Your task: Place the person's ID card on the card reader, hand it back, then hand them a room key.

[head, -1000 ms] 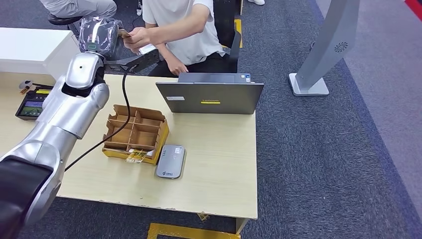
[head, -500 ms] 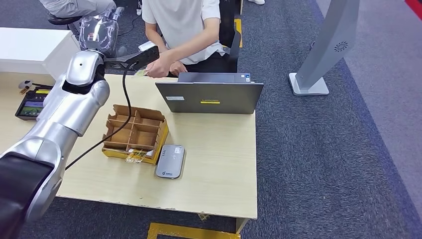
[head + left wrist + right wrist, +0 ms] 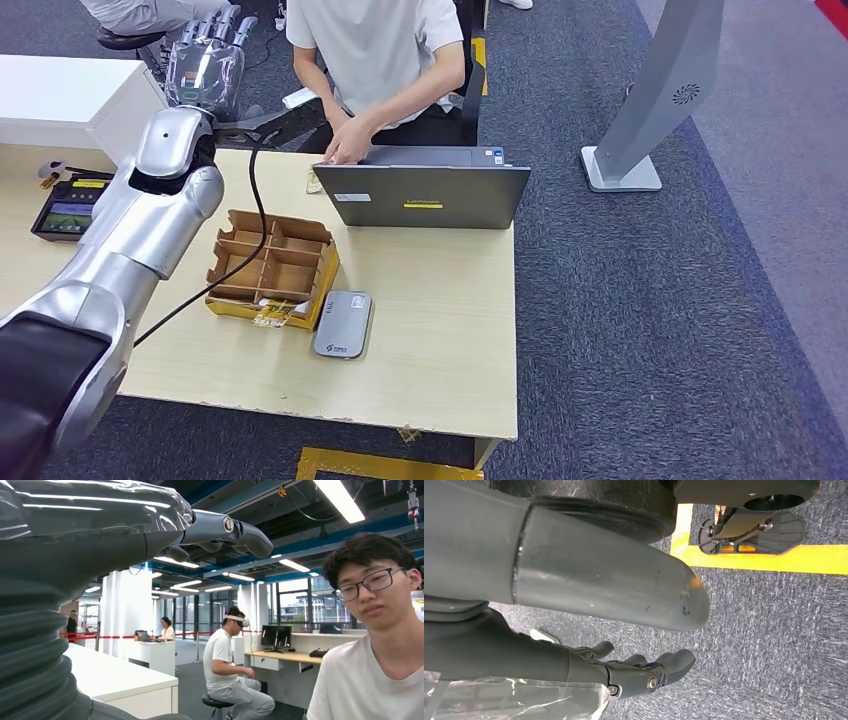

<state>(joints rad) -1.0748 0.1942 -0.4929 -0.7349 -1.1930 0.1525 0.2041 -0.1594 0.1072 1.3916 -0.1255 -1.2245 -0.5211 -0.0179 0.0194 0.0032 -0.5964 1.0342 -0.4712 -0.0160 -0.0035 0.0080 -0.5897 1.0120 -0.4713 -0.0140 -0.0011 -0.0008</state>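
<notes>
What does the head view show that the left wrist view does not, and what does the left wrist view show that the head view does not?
Head view alone: the wooden table, the grey card reader beside the cardboard divider box, the open laptop, and a small card lying on the table by the person's hand.

Left wrist view alone: the ceiling lights and other people seated and standing far behind.

Both share: the left hand, raised with its fingers apart and holding nothing, and the person in a white T-shirt facing it.
</notes>
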